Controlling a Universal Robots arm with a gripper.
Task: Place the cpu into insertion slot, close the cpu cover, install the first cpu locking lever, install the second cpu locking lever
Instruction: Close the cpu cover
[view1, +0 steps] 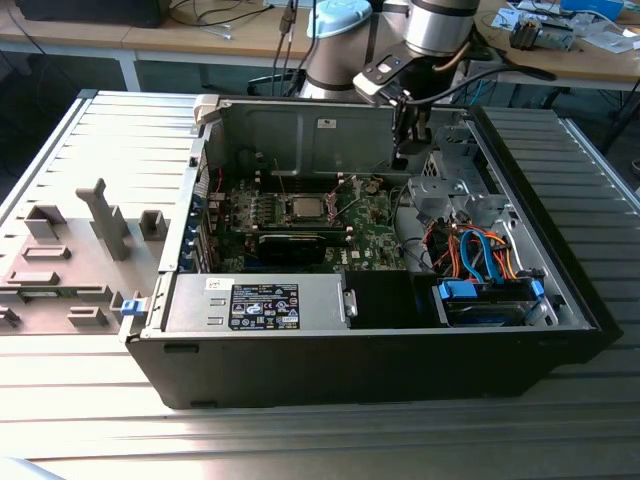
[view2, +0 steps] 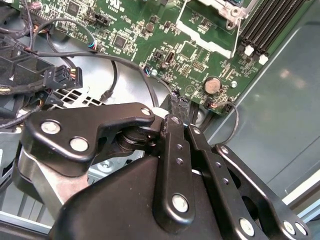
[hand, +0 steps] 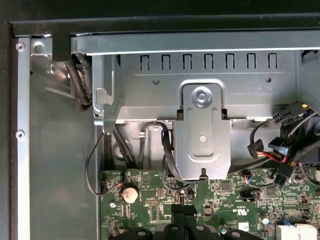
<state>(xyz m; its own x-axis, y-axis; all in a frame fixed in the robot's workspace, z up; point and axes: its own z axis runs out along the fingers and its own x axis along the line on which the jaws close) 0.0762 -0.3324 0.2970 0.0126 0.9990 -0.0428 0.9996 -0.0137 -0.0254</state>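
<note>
Well, the gripper (view1: 400, 160) hangs inside the open computer case (view1: 300, 130), near its back wall. It is off to the exterior view's right of the cpu (view1: 305, 208) and well apart from it. The fingers are pressed together with nothing between them. In the first wrist view the gripper (hand: 184, 212) shows as two black fingers (hand: 177, 216) lying side by side with only a thin seam between. In the second wrist view the black linkages of the gripper (view2: 175, 106) run together to one narrow tip.

The tip hovers above the edge of the green board (view1: 370, 235), close to a round coin battery (hand: 130, 193), which is also seen in the second wrist view (view2: 212, 85). Just past the board's edge a grey metal bracket (hand: 202, 130) is fixed to the case wall, and black cables (hand: 165, 150) loop beneath it.

In the exterior view the cpu is a dull grey square lying in the insertion slot (view1: 305, 220) at the middle of the board. The silvery cpu cover (view1: 324, 205) appears to stand open beside it (the levers are too small to make out). The case lies on its side on a ribbed grey table (view1: 300, 440). A box with a black label (view1: 265, 303) sits along the case's front edge, and blue and orange cables (view1: 480, 250) lie toward the exterior view's right.
</note>
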